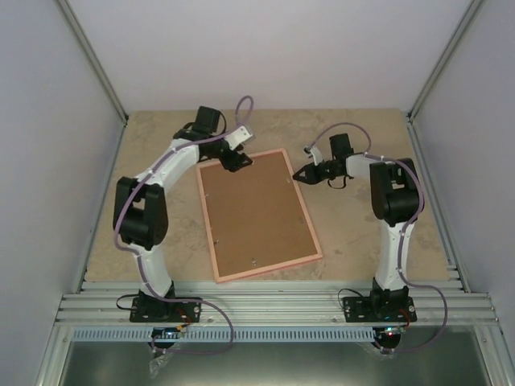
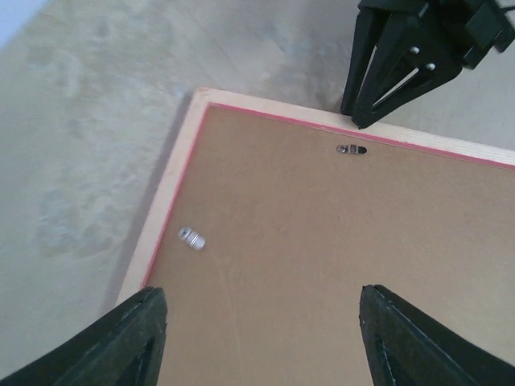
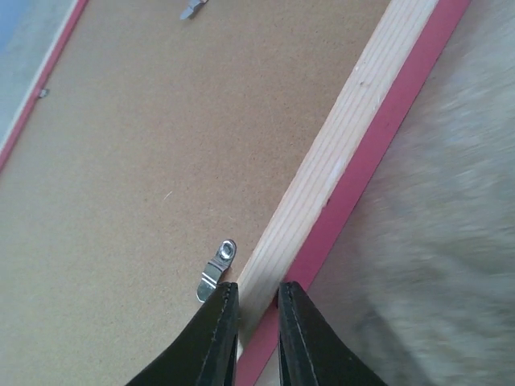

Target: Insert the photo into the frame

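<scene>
From above, the frame (image 1: 269,269) lies face down on the table (image 1: 278,129). Its long axis runs from the far left toward the bases and a little right, and a brown board (image 1: 253,213) fills its opening. You will not find the photo in any view, and you cannot tell whether it sits under the board. Your left gripper (image 1: 235,159) hangs over the far short side near its middle. Your right gripper (image 1: 302,174) meets the right long side close to the far corner. Both are at the far end, so neither arm is clearly nearer.

Left wrist: your fingers (image 2: 137,338) stand wide apart over the board (image 2: 338,241), holding nothing. Ahead, the right gripper (image 2: 356,117) tips down onto the frame (image 2: 167,193), with a clip (image 2: 351,149) just inside it.

Right wrist: your fingers (image 3: 217,338) are almost together, with only a narrow slit between them. They point along the frame (image 3: 342,137), which shows pale wood on its back and a pink outer face. The clip (image 3: 217,269) lies just left of the tips, and you cannot tell whether they pinch anything. I'd judge that clip is your next target.
</scene>
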Robot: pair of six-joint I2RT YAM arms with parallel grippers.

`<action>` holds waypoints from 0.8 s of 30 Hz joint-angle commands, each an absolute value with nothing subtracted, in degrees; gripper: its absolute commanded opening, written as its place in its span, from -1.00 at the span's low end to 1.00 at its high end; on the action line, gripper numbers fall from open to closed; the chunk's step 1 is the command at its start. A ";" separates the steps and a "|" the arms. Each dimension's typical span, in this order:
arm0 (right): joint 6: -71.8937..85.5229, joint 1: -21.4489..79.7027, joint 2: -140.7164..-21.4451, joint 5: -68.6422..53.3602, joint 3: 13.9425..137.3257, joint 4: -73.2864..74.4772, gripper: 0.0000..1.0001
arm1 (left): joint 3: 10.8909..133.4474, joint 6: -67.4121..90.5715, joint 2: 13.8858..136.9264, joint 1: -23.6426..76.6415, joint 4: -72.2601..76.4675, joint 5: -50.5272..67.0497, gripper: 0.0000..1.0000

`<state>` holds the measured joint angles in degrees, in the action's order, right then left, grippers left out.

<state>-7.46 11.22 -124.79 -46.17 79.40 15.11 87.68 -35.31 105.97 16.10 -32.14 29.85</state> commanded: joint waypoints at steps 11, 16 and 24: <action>-3.95 10.82 -116.91 -48.77 65.13 16.40 -0.55 | 98.52 -36.31 125.20 26.34 -29.81 31.44 0.00; -3.64 10.70 -116.18 -50.30 62.75 16.72 -0.54 | 100.31 -37.80 128.58 28.61 -28.98 30.24 -0.26; -2.28 10.35 -117.07 -50.64 61.42 16.26 -0.55 | 97.48 -41.12 128.91 31.80 -26.65 29.26 -0.38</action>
